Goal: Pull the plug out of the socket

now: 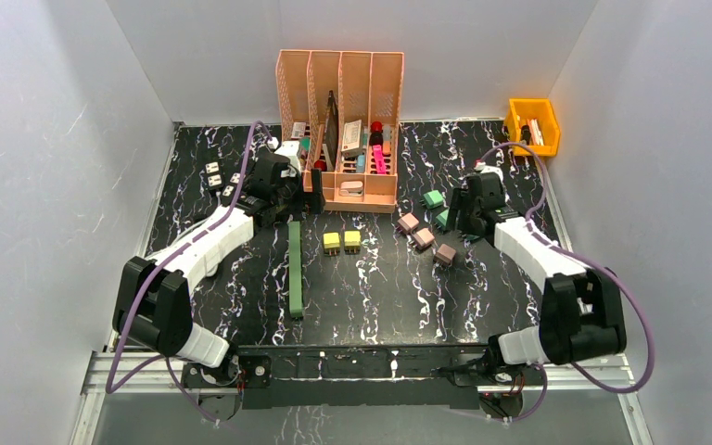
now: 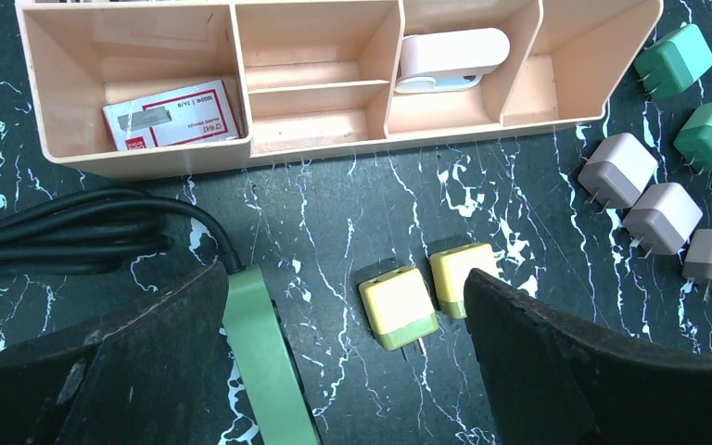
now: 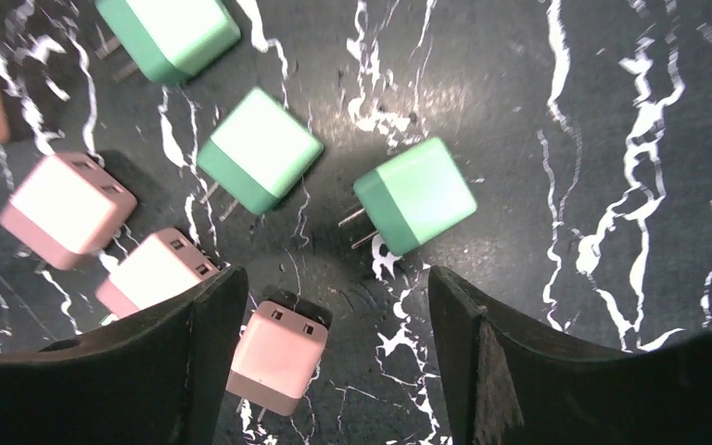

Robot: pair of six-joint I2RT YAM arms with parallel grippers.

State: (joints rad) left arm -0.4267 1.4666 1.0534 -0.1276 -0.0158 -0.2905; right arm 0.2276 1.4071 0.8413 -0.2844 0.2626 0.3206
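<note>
The socket is a long green power strip (image 1: 295, 269) lying on the black marble table, also seen in the left wrist view (image 2: 264, 371) beside my left finger. Two yellow plugs (image 2: 399, 306) lie loose to its right. My left gripper (image 2: 348, 371) hangs open above the strip's far end and these plugs, holding nothing. Three mauve plugs (image 1: 424, 238) and green plugs (image 1: 434, 198) lie loose on the right. My right gripper (image 3: 338, 362) is open over them. One mauve plug (image 3: 273, 357) lies on the table between its fingers, close to the left one, prongs toward the camera.
A peach desk organizer (image 1: 343, 120) stands at the back centre, its front tray (image 2: 148, 158) holding a staples box. A coiled black cable (image 2: 56, 232) runs from the strip's end. White adapters (image 1: 213, 176) sit at the back left, a yellow bin (image 1: 532, 125) at the back right.
</note>
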